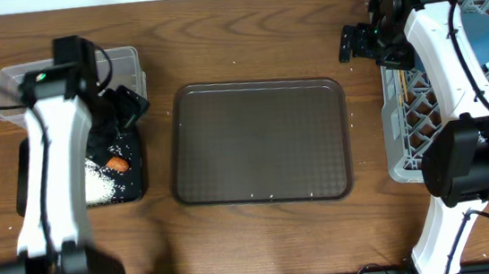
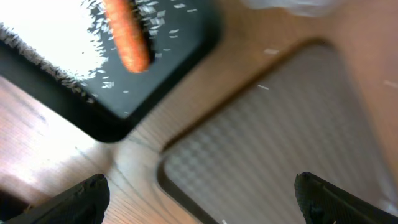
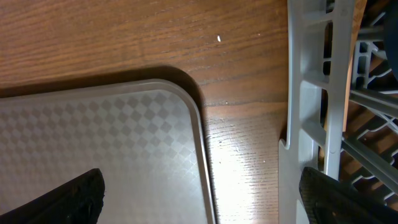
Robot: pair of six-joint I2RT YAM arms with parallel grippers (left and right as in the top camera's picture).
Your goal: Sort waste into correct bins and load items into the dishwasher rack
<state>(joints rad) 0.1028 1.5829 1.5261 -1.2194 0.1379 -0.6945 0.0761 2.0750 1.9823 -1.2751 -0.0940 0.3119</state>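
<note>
claws stand apart, empty: left claw (image 1: 127, 108) near black tray (image 1: 135, 170), right claw (image 1: 354, 44) beside rack (image 1: 399, 131).

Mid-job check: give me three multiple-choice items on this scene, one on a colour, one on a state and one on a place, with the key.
1. What colour is the dishwasher rack?
A) grey
B) red
C) yellow

2. How do the right arm's jaws stand?
A) shut on chopsticks
B) wide open, holding nothing
C) shut on a cup

3. Where does the carrot stick lie?
A) inside the dishwasher rack
B) on the black tray, beside the rice
C) between the right arm's jaws

Key:
1 A, its openwork walls are grey in the overhead view.
2 B, the right wrist view shows them far apart with nothing between.
3 B, the overhead view shows it on the black tray at the edge of the rice.
</note>
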